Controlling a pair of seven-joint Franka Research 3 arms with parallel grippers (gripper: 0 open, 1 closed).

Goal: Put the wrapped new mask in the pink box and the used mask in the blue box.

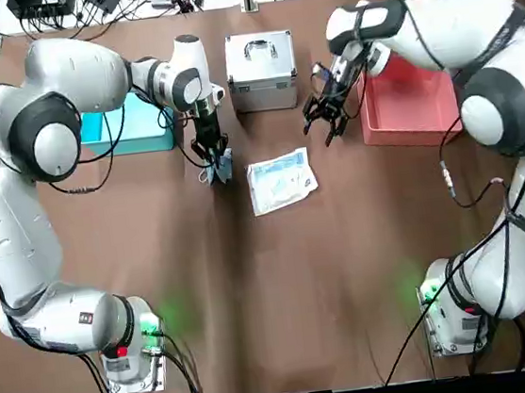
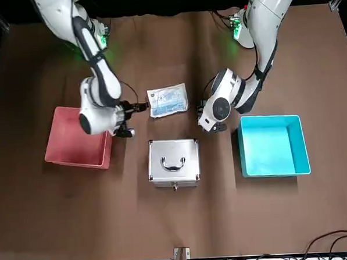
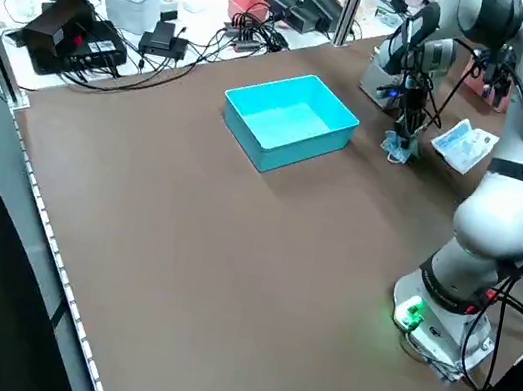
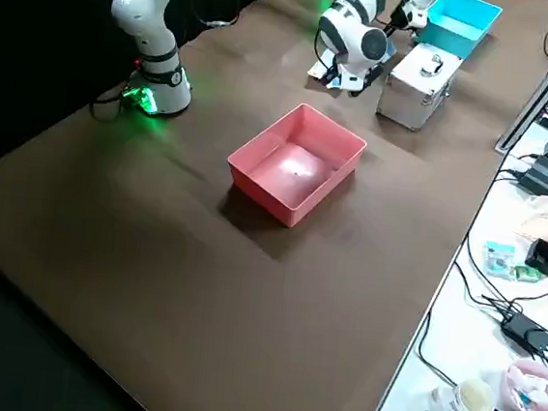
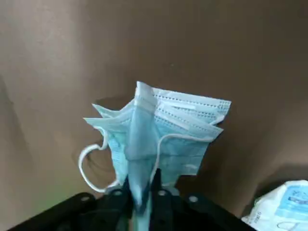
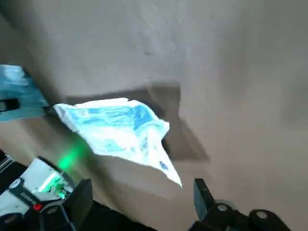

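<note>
My left pincer (image 1: 212, 157) is clamped on the used mask (image 5: 156, 132), pinching a fold of the fabric between its fingertips (image 5: 156, 180), just beside the near-left corner of the silver case (image 1: 261, 70) and above the desk (image 1: 284, 298). The mask hangs bunched and pleated from that pinch, pale blue, one thin ear loop drooping free at the side. My worry is that loop: I judge it could snag on the wall of the blue box (image 1: 131, 128), which sits a short way to the left, or the thin pinch could slip during the swing and drop the mask short.

My right pincer (image 1: 326, 113) hovers with its fingers spread and nothing between them, between the case and the pink box (image 1: 408, 99). The wrapped new mask (image 1: 281, 180) lies flat on the desk in the middle, near both pincers; it is a white packet with pale blue print, its plastic slightly crumpled. Being flat and slick, I expect it could slide away rather than lift if the fingers close on an edge.
</note>
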